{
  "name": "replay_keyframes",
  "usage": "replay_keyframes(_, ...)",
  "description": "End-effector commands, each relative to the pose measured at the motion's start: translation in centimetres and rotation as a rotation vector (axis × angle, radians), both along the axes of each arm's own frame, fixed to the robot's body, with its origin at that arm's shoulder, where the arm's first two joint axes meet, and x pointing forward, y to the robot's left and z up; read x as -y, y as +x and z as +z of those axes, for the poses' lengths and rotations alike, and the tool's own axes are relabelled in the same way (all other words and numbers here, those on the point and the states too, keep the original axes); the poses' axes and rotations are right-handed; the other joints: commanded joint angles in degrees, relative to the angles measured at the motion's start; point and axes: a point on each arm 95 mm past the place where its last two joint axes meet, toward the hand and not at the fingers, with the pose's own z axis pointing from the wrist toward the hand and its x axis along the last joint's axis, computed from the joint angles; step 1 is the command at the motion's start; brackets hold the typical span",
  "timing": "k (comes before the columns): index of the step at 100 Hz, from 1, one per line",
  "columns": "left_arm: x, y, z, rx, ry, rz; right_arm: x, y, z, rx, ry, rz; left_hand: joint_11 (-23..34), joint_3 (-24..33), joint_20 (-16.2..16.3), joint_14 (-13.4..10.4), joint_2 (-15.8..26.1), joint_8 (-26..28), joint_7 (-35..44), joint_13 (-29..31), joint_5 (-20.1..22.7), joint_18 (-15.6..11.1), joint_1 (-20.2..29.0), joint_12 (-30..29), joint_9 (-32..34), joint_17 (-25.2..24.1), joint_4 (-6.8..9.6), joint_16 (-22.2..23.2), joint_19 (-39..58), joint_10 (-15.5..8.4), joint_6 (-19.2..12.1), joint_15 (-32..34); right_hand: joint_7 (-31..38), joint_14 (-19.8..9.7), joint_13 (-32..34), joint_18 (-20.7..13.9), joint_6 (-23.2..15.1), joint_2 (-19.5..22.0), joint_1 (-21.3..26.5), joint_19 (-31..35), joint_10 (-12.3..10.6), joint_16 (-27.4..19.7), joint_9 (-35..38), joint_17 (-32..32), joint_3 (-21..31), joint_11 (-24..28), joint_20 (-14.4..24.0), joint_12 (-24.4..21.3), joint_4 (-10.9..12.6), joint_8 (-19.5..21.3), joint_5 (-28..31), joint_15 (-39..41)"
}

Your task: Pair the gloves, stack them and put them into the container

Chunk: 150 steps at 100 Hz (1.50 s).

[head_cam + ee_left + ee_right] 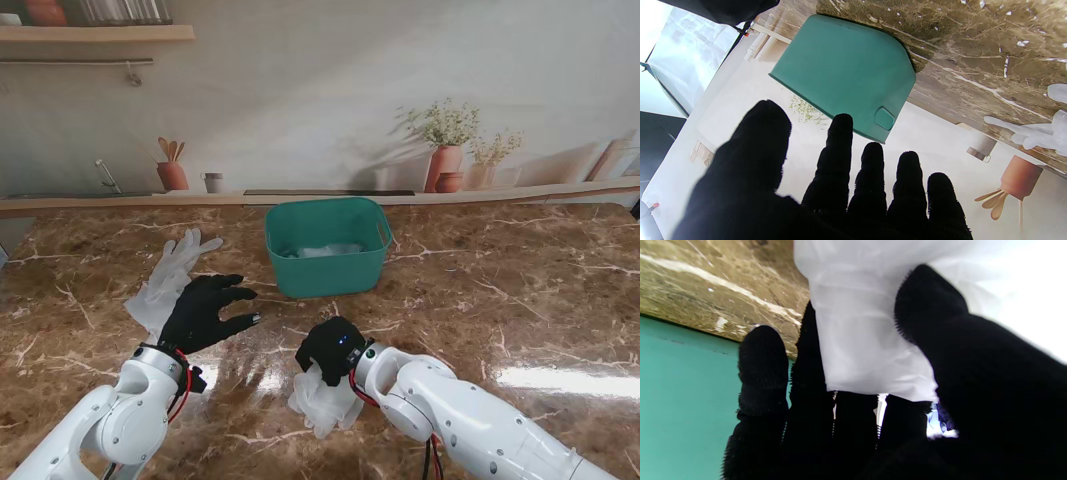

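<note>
Gloves were the business in hand: from the stand's view, one white glove [172,275] lay flat on the marble table [520,300] to the left, partly under the left hand [205,310], whose black fingers were spread and held nothing, while the right hand [333,350] curled over a second, crumpled white glove [318,398] nearer to me. The teal container [328,245] stood beyond both, with something pale already lying inside. The left wrist view showed the spread fingers [838,160] apart from the container's wall [843,73] and the flat glove [1030,133] off to one side. In the right wrist view, thumb and fingers [763,363] pinched white glove fabric [870,340]. Pairing seemed under way; the next move probably called for carrying the pinched glove across onto the flat one.
</note>
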Motion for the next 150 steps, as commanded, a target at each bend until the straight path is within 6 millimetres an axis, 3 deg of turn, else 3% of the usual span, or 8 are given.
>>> replay_keyframes(1,0.1,-0.2,-0.3,-0.007,-0.003,-0.002,0.3,-0.2,-0.8,-0.016,0.02,-0.011,-0.9,-2.0,-0.3,-2.6,2.2,-0.2,-0.1,0.1,0.0,-0.3,0.6,-0.7,1.1,-0.9,1.72,-0.7,-0.6,-1.5,-0.5,-1.1,3.0,-0.1,3.4,-0.1,-0.5,-1.8,4.0,3.5,-1.8,2.5,2.8,1.3,2.3,2.9,0.1,2.1,-0.7,2.1,2.9,3.3)
replay_keyframes(48,0.2,-0.1,-0.3,-0.009,-0.002,-0.004,2.3,2.1,1.3,0.106,0.225,-0.151,-1.0,-2.3,-0.6,-2.7,2.4,-0.1,0.1,0.1,0.2,-0.5,0.8,-0.7,1.1,-1.0,1.76,-0.7,-1.4,-1.5,-0.6,-1.2,3.4,-0.5,0.1,-0.6,-0.4,0.7,4.3,2.2,-2.4,5.7,0.7,-2.8,2.5,4.2,-0.3,5.8,0.1,4.3,2.7,4.4)
replay_keyframes(83,0.5,0.0,-0.4,-0.011,-0.005,-0.012,5.1,-0.2,-0.1,0.136,0.181,-0.14,-0.9,-2.3,-0.4,-2.7,2.5,-0.1,0.1,0.1,0.2,-0.5,1.0,-0.6,1.1,-0.8,1.8,-0.6,-1.5,-1.5,-0.7,-1.1,1.8,-1.5,-5.4,-0.7,-1.6,0.5,1.7,-1.3,-2.7,6.9,-4.1,-8.5,3.2,2.0,0.1,6.2,-0.9,5.8,2.1,-0.2)
replay_keyframes(108,0.5,0.1,-0.4,-0.007,-0.002,-0.019,5.9,-2.0,-1.3,0.108,0.145,-0.147,-0.8,-2.1,-0.4,-2.7,2.6,-0.1,0.1,0.0,0.1,-0.5,1.3,-0.6,1.0,-0.8,1.8,-0.6,-1.4,-1.5,-0.5,-1.1,-4.7,-0.2,-28.3,-0.2,-2.8,1.3,-4.9,-20.7,1.1,-6.0,-28.0,-25.5,3.2,-10.6,-1.0,-12.3,-1.1,4.8,-3.6,-19.6)
replay_keyframes(119,0.5,0.1,-0.4,-0.007,-0.002,-0.018,6.4,-2.3,-1.3,0.045,0.149,-0.151,-0.9,-2.0,-0.3,-2.8,2.6,-0.1,0.0,0.0,0.0,-0.5,1.2,-0.6,0.9,-0.8,1.79,-0.7,-1.3,-1.5,-0.5,-1.1,-4.1,2.0,-32.1,0.6,-0.4,7.9,-14.5,-25.2,2.1,-10.1,-31.7,-27.4,-3.1,-13.3,-1.8,-16.9,-0.4,-6.3,-8.6,-22.7)
replay_keyframes(134,0.5,0.1,-0.3,-0.009,-0.002,-0.021,6.8,-2.4,-1.0,-0.055,0.149,-0.128,-0.9,-2.0,-0.3,-2.8,2.6,-0.1,0.0,0.0,-0.1,-0.5,1.2,-0.6,1.0,-0.8,1.76,-0.7,-1.3,-1.7,-0.6,-1.1,-9.3,4.2,-36.2,1.9,2.7,15.5,-21.8,-29.7,3.1,-14.0,-35.2,-29.3,-9.7,-17.7,-4.1,-21.2,4.6,-7.7,-9.0,-26.5)
replay_keyframes(144,0.5,0.1,-0.3,-0.009,-0.004,-0.024,6.8,-2.4,-1.2,-0.123,0.137,-0.107,-1.0,-2.1,-0.3,-2.8,2.7,-0.1,0.0,0.1,-0.1,-0.5,1.1,-0.7,0.9,-0.8,1.76,-0.7,-1.3,-1.6,-0.6,-1.2,-11.9,6.0,-38.3,4.6,4.1,13.2,-23.8,-32.0,3.8,-16.1,-37.4,-29.7,-7.5,-19.5,-6.1,-23.7,9.0,-6.1,-9.7,-27.6)
replay_keyframes(150,0.5,0.2,-0.3,-0.007,-0.005,-0.025,6.8,-2.4,-1.4,-0.165,0.123,-0.1,-0.9,-2.1,-0.3,-2.8,2.7,-0.1,0.0,0.1,-0.1,-0.5,1.0,-0.7,1.0,-0.8,1.75,-0.7,-1.3,-1.7,-0.5,-1.2,-13.3,6.8,-38.9,5.7,4.7,9.2,-25.5,-32.5,4.5,-17.0,-38.6,-29.1,-4.3,-20.2,-7.9,-25.1,8.1,-5.0,-10.8,-27.8)
